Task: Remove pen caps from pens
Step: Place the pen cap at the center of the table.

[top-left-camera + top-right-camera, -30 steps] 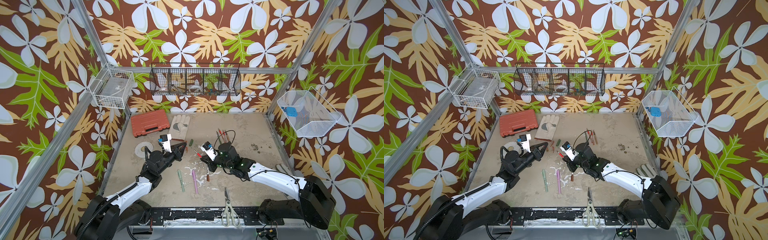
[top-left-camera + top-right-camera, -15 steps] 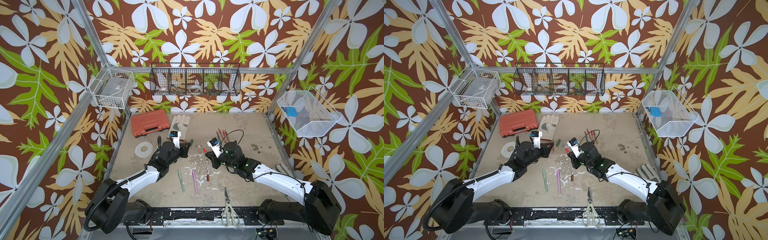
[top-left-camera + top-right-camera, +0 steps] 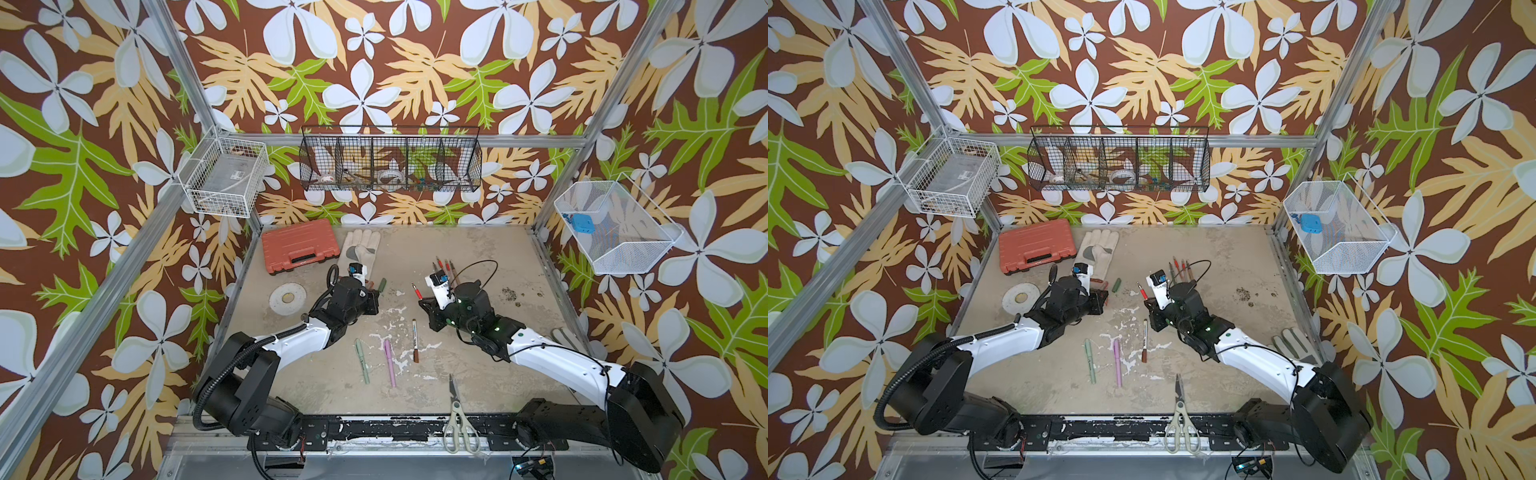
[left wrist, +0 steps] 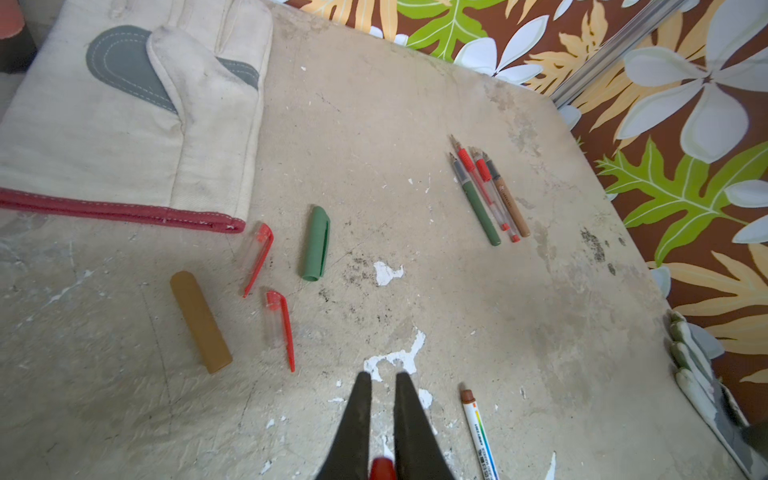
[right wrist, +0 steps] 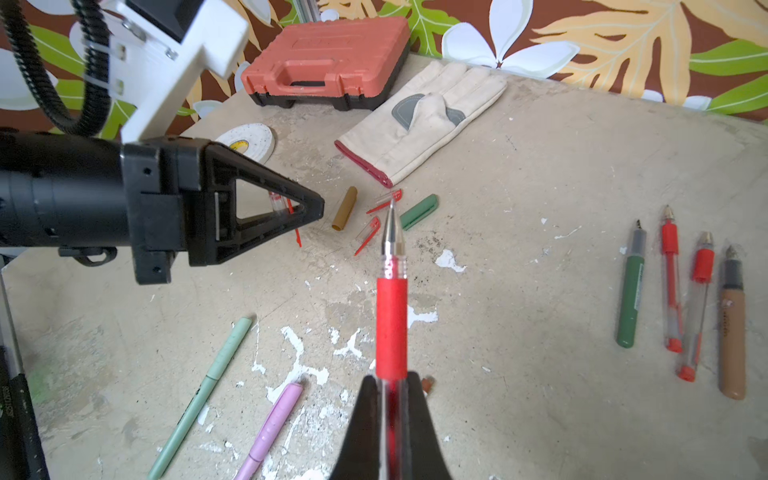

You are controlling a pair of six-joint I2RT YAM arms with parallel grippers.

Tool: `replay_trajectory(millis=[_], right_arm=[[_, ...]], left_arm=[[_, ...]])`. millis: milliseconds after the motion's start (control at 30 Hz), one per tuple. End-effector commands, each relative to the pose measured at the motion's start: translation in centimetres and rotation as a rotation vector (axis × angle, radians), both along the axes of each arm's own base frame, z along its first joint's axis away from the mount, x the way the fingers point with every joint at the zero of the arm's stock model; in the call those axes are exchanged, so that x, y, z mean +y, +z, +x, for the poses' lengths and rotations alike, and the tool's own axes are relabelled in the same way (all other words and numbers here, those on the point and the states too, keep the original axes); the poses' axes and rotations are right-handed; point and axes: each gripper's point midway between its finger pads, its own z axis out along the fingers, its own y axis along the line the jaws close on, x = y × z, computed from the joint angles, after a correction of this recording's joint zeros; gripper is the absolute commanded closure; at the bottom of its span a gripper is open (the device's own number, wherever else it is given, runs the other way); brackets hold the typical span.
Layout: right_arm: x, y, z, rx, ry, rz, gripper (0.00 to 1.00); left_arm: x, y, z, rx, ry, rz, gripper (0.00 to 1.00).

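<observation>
My right gripper (image 5: 391, 377) clamps the bare red pen (image 5: 390, 324); my left gripper (image 4: 382, 374) pinches its red cap (image 4: 382, 468) near the work glove (image 4: 124, 137) — if that pinch slips, it could drop among 4 shed caps (image 4: 199, 328).

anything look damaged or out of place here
The tabletop has coating flaked off in white patches around the middle, with dark specks toward the right side. The scissors lie half over the front rail.
</observation>
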Motion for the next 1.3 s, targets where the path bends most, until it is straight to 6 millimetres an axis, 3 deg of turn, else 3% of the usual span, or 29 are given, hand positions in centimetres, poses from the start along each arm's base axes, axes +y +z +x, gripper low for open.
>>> replay_trajectory(millis=[0,467,900,1000,1200,1267], right_arm=[[-0.4,0.7,0.7,-0.037,-0.037,0.015,1.00],[-0.8,0.7,0.8,-0.042,-0.047,0.023,1.00],[-0.8,1.0,0.6,-0.042,-0.038,0.045,1.00],[-0.8,1.0,0.6,-0.040,-0.034,0.050,1.00],[-0.9,1.0,0.6,-0.036,-0.026,0.062,1.00],[-0.9,0.8,0.7,-0.029,-0.027,0.064,1.00]], left_arm=[[0.3,-0.6,0.4,0.000,0.012,0.039,1.00],[0.4,-5.2,2.0,0.099,-0.004,0.062,1.00],[1.2,-8.0,3.4,0.158,0.026,0.097,1.00],[1.3,-8.2,3.6,0.162,0.032,0.105,0.90],[1.8,-8.9,4.0,0.180,0.053,0.120,0.87],[2.0,-8.9,4.1,0.182,0.064,0.130,0.81]])
